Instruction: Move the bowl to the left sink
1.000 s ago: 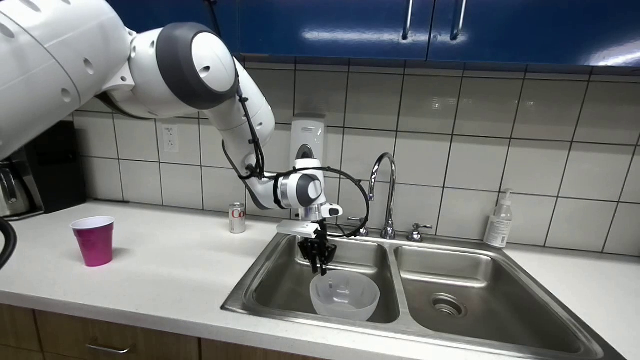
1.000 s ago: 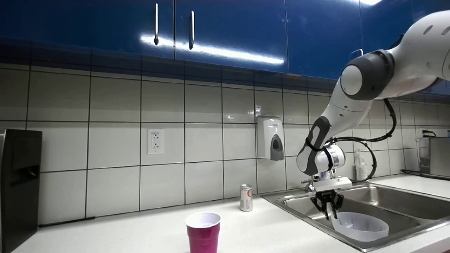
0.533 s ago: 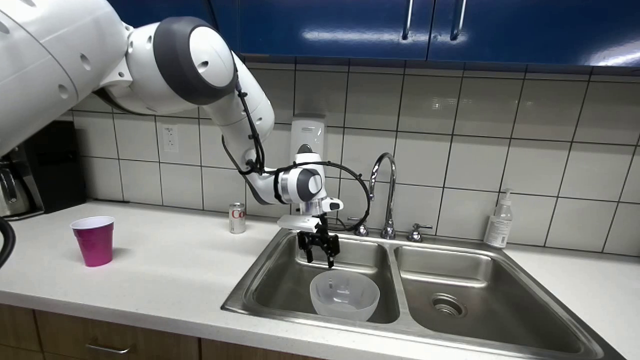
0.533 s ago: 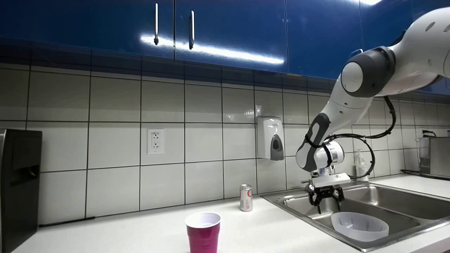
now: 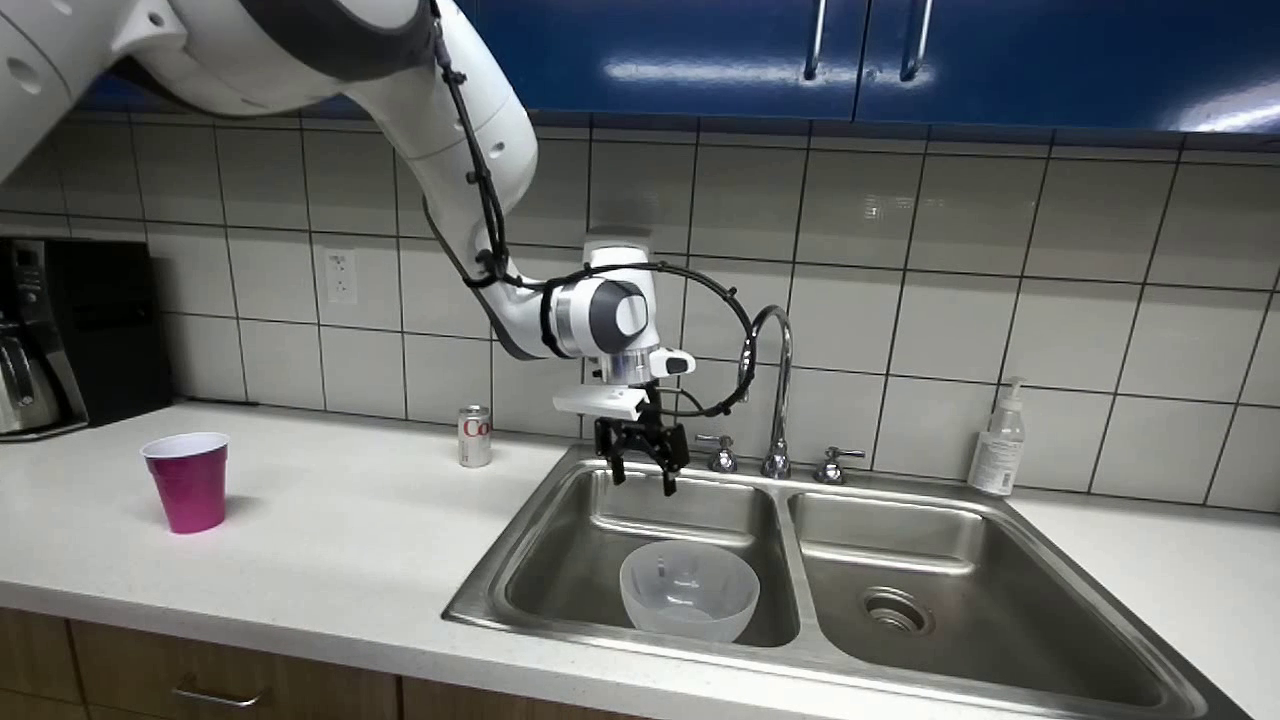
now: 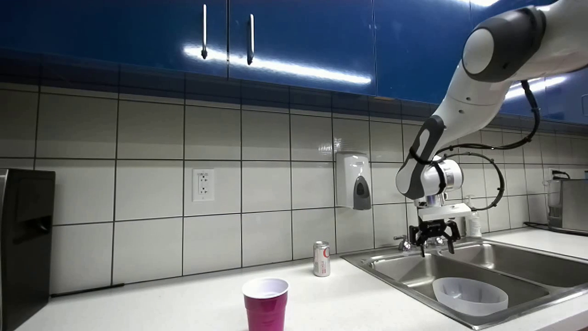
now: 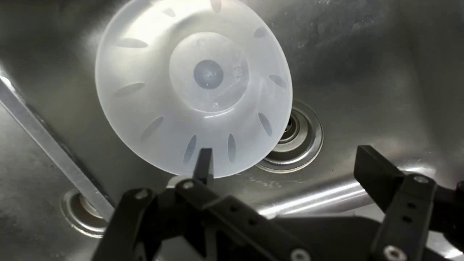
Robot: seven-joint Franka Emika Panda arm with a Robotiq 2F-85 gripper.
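The translucent whitish bowl [image 5: 690,592] rests in the left sink [image 5: 560,575], toward its front. In an exterior view the bowl [image 6: 473,298] shows in the same basin. My gripper [image 5: 643,484] hangs above the back part of that basin, higher than the bowl and apart from it. From the wrist the bowl [image 7: 195,98] is seen from above, partly covering a round drain [image 7: 301,145] of the left sink [image 7: 369,90]. The jaws of my gripper [image 7: 284,155] stand wide apart with nothing between them; one finger overlaps the bowl's rim only in the picture.
Behind the sink stands a tall faucet [image 5: 782,390] close to the arm's cable, with handles beside it. The second basin [image 5: 960,620] lies past a divider [image 5: 800,590]. On the counter are a pink cup [image 5: 188,485], a can [image 5: 474,437] and a soap bottle [image 5: 998,445].
The gripper has opened and risen well above the bowl, moving slightly toward the faucet. The bowl has stayed where it was in the basin.
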